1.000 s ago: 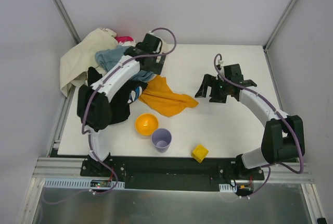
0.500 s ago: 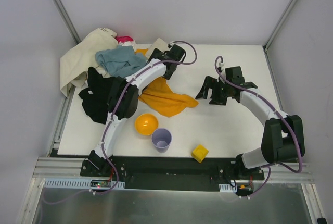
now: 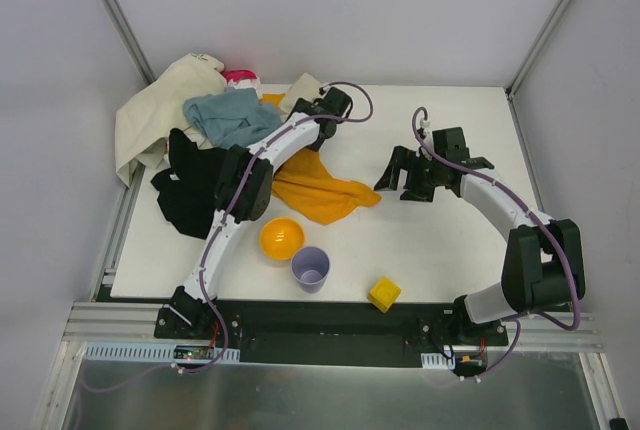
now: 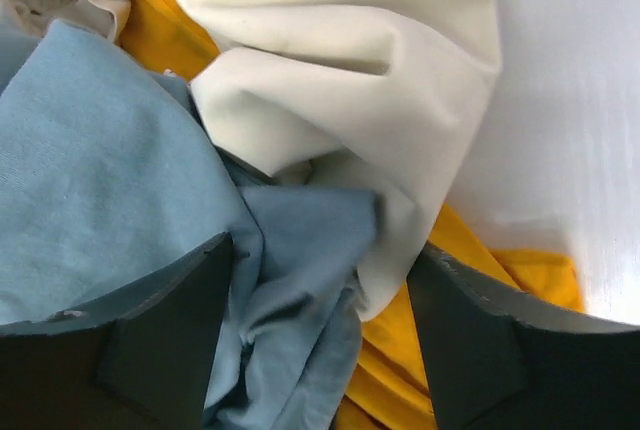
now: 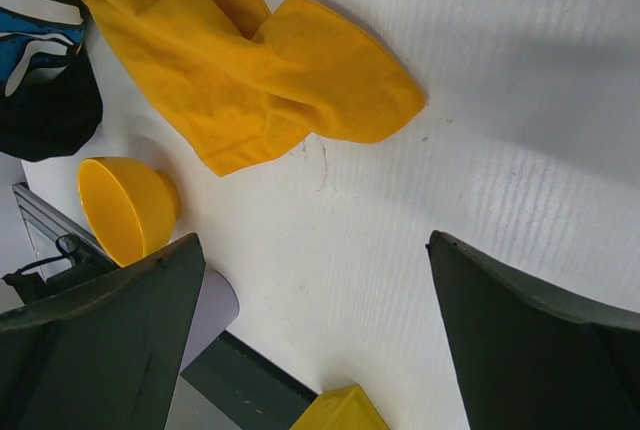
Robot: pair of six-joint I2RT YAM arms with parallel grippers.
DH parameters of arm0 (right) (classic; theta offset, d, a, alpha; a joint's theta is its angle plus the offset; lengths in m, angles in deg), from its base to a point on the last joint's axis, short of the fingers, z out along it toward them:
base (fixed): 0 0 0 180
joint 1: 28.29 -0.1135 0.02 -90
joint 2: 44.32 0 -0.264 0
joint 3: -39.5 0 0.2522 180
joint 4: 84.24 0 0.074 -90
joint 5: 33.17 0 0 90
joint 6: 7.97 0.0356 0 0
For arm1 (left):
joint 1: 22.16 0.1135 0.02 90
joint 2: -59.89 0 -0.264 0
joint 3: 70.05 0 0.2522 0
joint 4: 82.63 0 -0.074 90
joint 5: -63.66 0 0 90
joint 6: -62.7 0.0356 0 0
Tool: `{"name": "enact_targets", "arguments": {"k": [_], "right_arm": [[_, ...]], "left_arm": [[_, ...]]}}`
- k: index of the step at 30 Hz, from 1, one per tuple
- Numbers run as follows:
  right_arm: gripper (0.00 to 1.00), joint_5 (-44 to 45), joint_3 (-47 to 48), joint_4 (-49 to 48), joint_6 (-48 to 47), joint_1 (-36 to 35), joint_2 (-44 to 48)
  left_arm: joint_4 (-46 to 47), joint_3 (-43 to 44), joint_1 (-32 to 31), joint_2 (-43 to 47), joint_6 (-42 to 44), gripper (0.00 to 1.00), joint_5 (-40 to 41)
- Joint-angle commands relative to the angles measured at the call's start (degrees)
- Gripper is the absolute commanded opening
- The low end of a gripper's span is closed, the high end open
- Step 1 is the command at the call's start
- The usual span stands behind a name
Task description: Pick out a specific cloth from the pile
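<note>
At the far left of the table (image 3: 430, 240) sits the pile (image 3: 200, 140). The cloth (image 3: 318, 196) trails from its near edge onto bare tabletop. I see my left gripper (image 4: 320, 260) spread wide, astride a blue-grey garment (image 4: 120, 170) and a cream garment (image 4: 340, 70), clamping neither. My right gripper (image 5: 315, 245) gapes, empty, beside the cloth.

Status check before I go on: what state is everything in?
orange-yellow cloth, crumpled, ungripped, one end under pile
pile, heaped, back-left corner
left gripper, open over pile folds
right gripper, open, empty
orange bowl, upright, empty
purple cup, upright, empty
yellow block, sitting flat, untouched
</note>
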State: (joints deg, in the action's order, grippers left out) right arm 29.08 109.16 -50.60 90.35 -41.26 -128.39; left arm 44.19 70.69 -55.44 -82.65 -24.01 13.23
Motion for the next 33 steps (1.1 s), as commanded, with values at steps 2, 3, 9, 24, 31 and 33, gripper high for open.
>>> {"name": "enact_targets", "arguments": {"k": [2,3,9,24,31,33], "right_arm": [[0.96,-1.6,0.1,-1.3,0.1,0.3,-0.2],[0.96,-1.6,0.0,-1.6,0.2,0.3,-0.1],[0.96,-2.6,0.3,-2.1,0.5,0.3,-0.4],[0.96,-3.2,2.0,-1.6,-0.1,0.1,0.0],[0.96,-2.6,1.7,-1.2,-0.1,0.1,0.9],[0.96,-2.4,1.5,-1.3,0.0,0.1,1.2]], "left_arm": [[-0.5,2.8,2.4,0.1,-0.7,0.44,-0.9],[-0.5,2.5,2.9,0.5,-1.0,0.37,-1.3],[0.0,0.0,5.9,4.1,-2.8,0.00,-3.8],[0.1,-6.6,15.6,30.1,-7.8,0.00,-15.7],[0.0,-14.1,24.4,43.1,-8.6,0.00,-19.3],[-0.1,-17.9,27.8,46.7,-9.9,0.00,-20.8]]}}
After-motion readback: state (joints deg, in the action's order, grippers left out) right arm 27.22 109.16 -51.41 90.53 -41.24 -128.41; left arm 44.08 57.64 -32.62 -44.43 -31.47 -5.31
